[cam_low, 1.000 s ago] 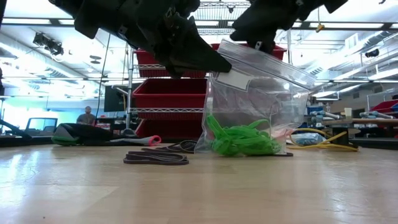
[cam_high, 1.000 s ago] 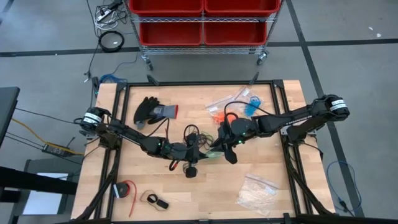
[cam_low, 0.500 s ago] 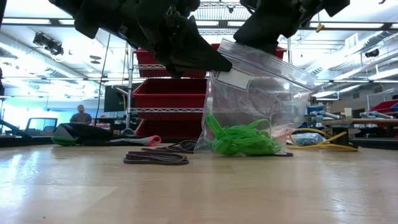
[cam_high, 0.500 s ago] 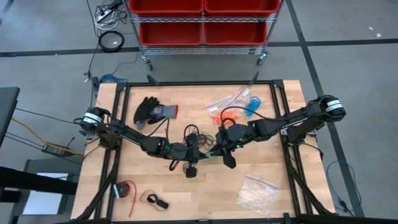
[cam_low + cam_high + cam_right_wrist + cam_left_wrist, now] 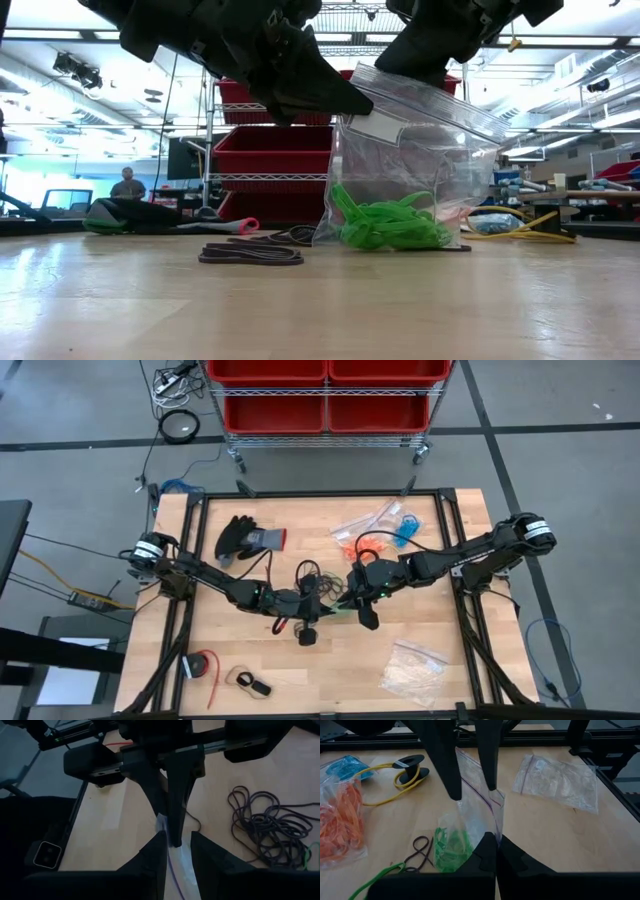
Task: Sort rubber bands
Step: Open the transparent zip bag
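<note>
Low view: both end effectors (image 5: 345, 100) pinch a clear bag (image 5: 420, 160) holding green rubber bands (image 5: 385, 225).

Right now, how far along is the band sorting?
Done: green rubber bands sit inside the clear zip bag; orange bands and blue bands are bagged. In hand: left gripper is shut on the zip bag's rim, right gripper straddling it. Left: black bands lie loose on the table.

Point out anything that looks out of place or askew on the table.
One green rubber band lies loose on the table, outside the clear bag holding the other green bands. The left gripper pinches that bag's edge.
</note>
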`<action>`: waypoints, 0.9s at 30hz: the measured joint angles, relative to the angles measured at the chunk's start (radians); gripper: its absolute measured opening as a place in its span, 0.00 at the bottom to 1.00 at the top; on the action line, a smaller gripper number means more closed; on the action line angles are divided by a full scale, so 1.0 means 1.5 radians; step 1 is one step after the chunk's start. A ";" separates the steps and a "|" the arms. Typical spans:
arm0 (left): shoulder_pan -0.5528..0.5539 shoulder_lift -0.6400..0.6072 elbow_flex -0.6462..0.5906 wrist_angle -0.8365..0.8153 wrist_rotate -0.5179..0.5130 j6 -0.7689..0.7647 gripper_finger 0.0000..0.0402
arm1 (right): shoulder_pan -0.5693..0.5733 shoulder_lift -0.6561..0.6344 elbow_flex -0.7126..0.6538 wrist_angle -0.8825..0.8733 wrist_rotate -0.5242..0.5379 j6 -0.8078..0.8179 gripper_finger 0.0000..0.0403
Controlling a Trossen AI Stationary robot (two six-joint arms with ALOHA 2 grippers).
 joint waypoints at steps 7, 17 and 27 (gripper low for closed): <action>0.000 0.000 0.000 0.000 0.000 0.000 0.00 | -0.003 0.002 0.000 -0.013 0.005 -0.002 0.19; 0.000 0.000 0.000 0.003 0.000 0.000 0.00 | -0.003 0.002 0.000 -0.008 0.005 0.001 0.19; 0.000 0.000 0.000 0.031 0.000 0.003 0.00 | -0.003 0.003 0.000 -0.009 -0.007 0.004 0.19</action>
